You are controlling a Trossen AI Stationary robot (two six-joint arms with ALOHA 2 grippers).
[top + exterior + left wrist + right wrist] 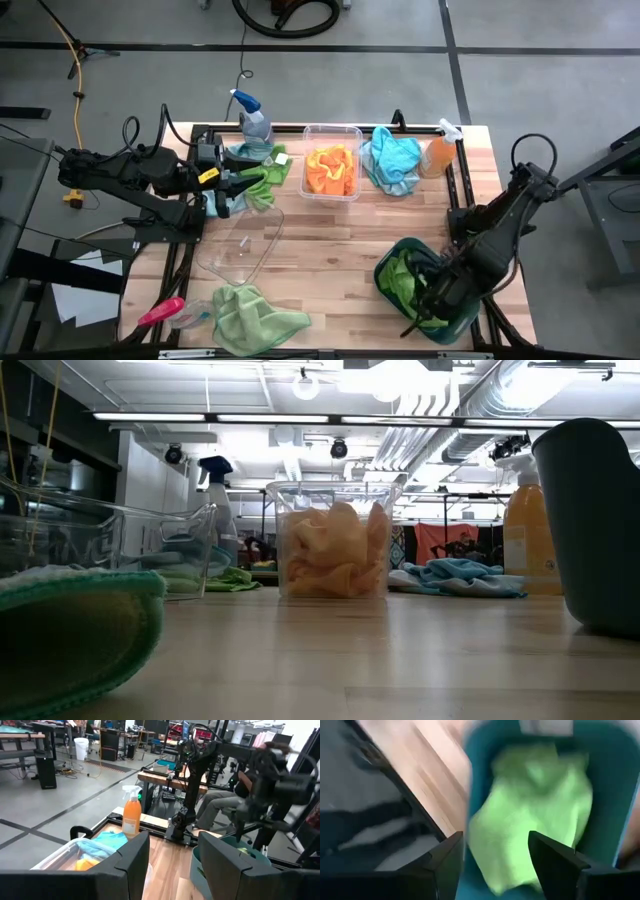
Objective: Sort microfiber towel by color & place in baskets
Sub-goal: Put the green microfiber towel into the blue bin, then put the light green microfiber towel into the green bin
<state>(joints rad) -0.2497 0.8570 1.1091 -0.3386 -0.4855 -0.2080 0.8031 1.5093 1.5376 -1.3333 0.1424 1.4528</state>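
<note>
A dark teal basin (pixel 392 250) at the near right holds a lime green towel (pixel 530 810). My right gripper (pixel 495 842) hangs open above it, fingers pointing down, nothing between them. My left gripper (pixel 170 845) waits open and level at the far left (pixel 235 188), beside a green towel (pixel 264 180) lying on the table. A clear deep tub (pixel 332 172) holds orange towels. Blue towels (pixel 392 160) lie in a heap to its right. Another green towel (pixel 255 318) lies at the near edge, next to a clear shallow dish (pixel 240 245).
An orange spray bottle (pixel 437 155) stands at the far right, a blue-topped one (pixel 250 115) at the far left. A pink-handled tool (pixel 160 312) lies at the near left corner. Bare wood shows in the table's middle.
</note>
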